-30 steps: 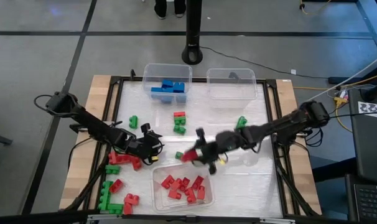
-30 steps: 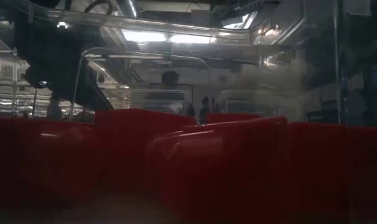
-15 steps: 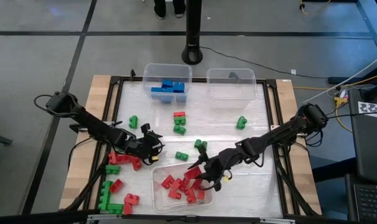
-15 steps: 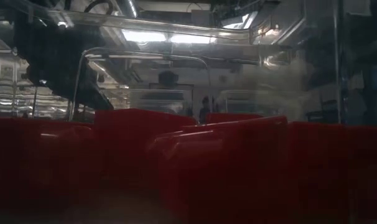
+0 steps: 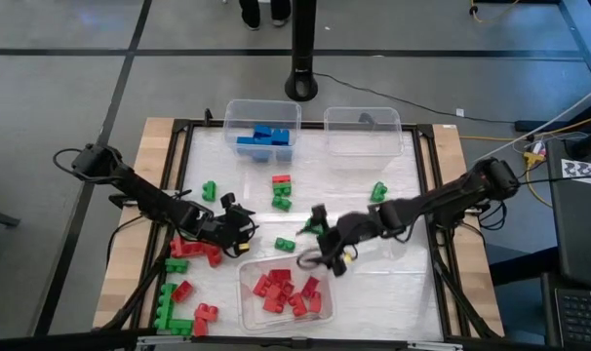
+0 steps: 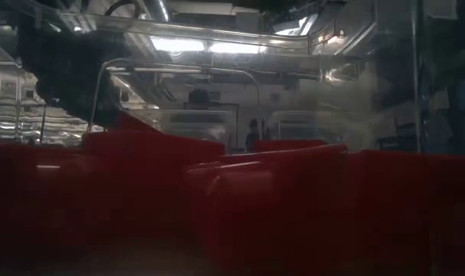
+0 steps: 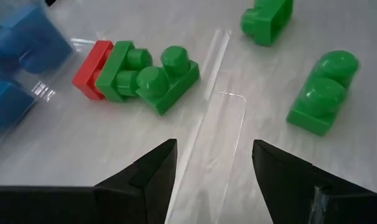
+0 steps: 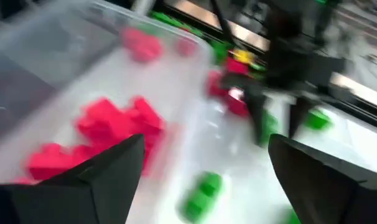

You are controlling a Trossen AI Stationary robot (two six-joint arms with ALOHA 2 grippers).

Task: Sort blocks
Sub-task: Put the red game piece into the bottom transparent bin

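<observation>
the right claw (image 5: 320,255) is open and empty, just at 12 o'clock of the red bin (image 5: 249,310), so a red drop looks done. next it should get a loose green block (image 5: 285,244) just at 9 o'clock of it; the left claw (image 5: 242,237) waits half open at 9 o'clock of the table

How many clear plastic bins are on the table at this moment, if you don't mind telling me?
3: one holding blue blocks at the far edge, an adjacent bin to its right, and one holding red blocks at the near edge.

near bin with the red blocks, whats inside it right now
The near bin holds only red blocks, piled loosely, as far as the high view shows; no green or blue among them. Anything buried under the pile is hidden. The right gripper is open beside its far rim, empty.
</observation>
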